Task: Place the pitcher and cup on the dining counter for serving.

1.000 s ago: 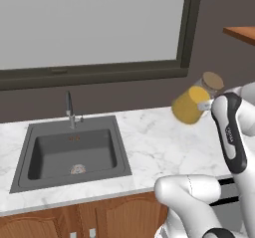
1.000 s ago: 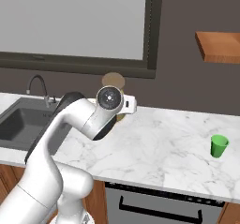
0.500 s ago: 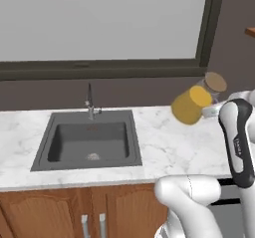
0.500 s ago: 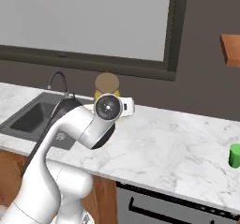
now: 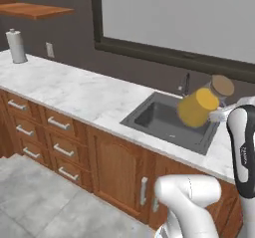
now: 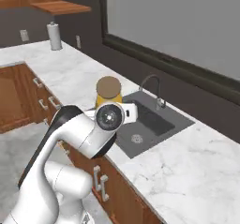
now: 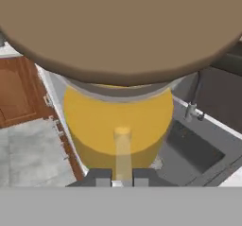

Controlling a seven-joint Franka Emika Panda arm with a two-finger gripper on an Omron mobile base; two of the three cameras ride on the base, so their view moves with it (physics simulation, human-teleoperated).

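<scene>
One pitcher [image 5: 198, 107], pinched in my gripper [image 7: 122, 177], carried tilted above the sink [image 5: 167, 121]. Base has swung left along the worktop; dining counter not reached, cup outstanding.

- A white grey-veined marble worktop [image 5: 74, 90] runs along the dark wall, over wooden drawers and cabinet doors [image 5: 64, 147].
- A dark sink [image 5: 167, 122] is set into the marble, with a curved faucet [image 6: 152, 85] at its back edge.
- A paper towel roll [image 5: 17, 47] stands upright on the worktop at its far end, under a wooden shelf [image 5: 35, 10].
- Below lies a grey tiled floor [image 5: 45, 202].
</scene>
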